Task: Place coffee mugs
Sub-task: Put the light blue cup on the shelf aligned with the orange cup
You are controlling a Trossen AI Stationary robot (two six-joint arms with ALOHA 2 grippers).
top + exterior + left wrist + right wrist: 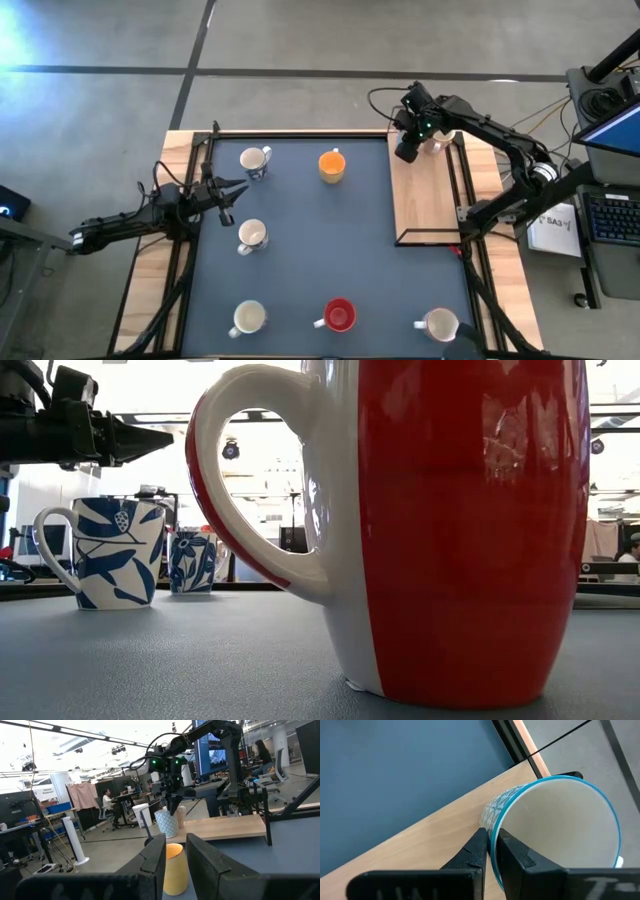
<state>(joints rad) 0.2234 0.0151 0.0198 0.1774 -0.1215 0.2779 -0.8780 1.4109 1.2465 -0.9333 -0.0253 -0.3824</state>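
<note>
The left end effector (232, 190) hovers at the tabletop's (300, 250) left edge, fingers apart, between two patterned mugs (254, 160). An orange mug (332, 165) and red mug (339, 315) stand mid-mat. The right end effector (491, 851) pinches the rim of a blue-rimmed mug (555, 830) on the wooden board (425, 200).

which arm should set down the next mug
Right: its end effector is already clamped on the rim of the blue-rimmed patterned ceramic mug over the wooden board. The left end effector hangs open, holding nothing.
</note>
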